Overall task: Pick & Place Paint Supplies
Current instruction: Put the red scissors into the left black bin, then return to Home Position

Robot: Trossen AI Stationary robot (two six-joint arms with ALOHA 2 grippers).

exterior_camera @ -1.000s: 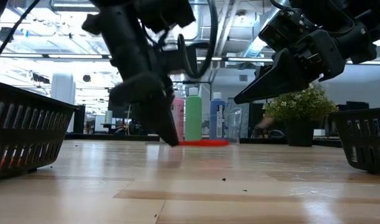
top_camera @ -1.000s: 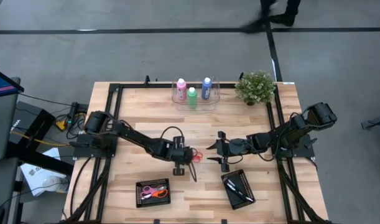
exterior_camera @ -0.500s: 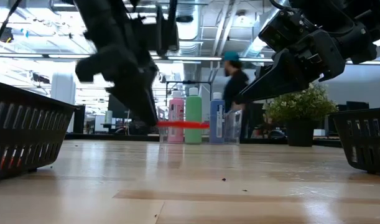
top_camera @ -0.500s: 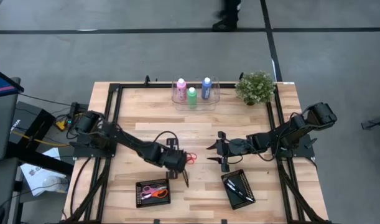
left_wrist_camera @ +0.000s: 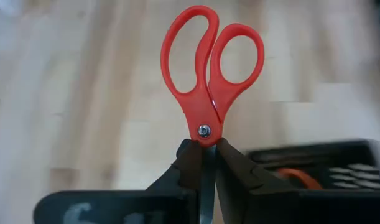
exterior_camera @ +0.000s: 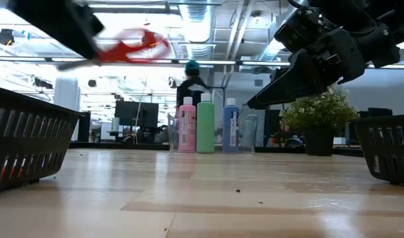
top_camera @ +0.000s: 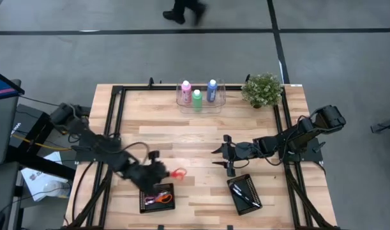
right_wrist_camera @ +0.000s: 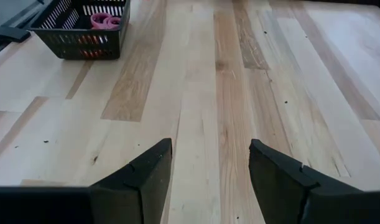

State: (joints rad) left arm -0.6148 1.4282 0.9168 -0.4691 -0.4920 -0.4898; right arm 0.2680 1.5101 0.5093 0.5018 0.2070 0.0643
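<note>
Pink [top_camera: 186, 87], green [top_camera: 197, 97] and blue [top_camera: 212, 88] paint bottles stand upright in a clear tray at the far edge. Thin dark brushes [top_camera: 244, 193] lie in the near right black basket. My left gripper [top_camera: 165, 173] is shut on red scissors [top_camera: 178, 172], held above the table just beyond the near left basket [top_camera: 157, 197]. In the low view the scissors [exterior_camera: 132, 45] sit high above the tabletop. My right gripper [top_camera: 219, 157] hovers open over mid-table, touching nothing. My left gripper pinches the red scissors between its two fingers [left_wrist_camera: 190, 158] on the blades just behind the pivot screw [left_wrist_camera: 204, 131]. The shut blades lie along the fingers and the red handle loops [left_wrist_camera: 196, 56] stick out beyond the fingertips. The scissors are lifted clear of the table.
The near left basket holds orange and pink scissors [top_camera: 160, 197]. A small green potted plant [top_camera: 262, 89] stands at the far right corner. Bare wooden tabletop [right_wrist_camera: 214, 93] stretches between the arms. A person [exterior_camera: 191, 86] walks in the room behind the table.
My left gripper has risen and swung toward the table's near left, carrying the red scissors from table level at mid-table to high above the near left basket's far side. My right gripper has stayed put. A person has walked across behind the table.
</note>
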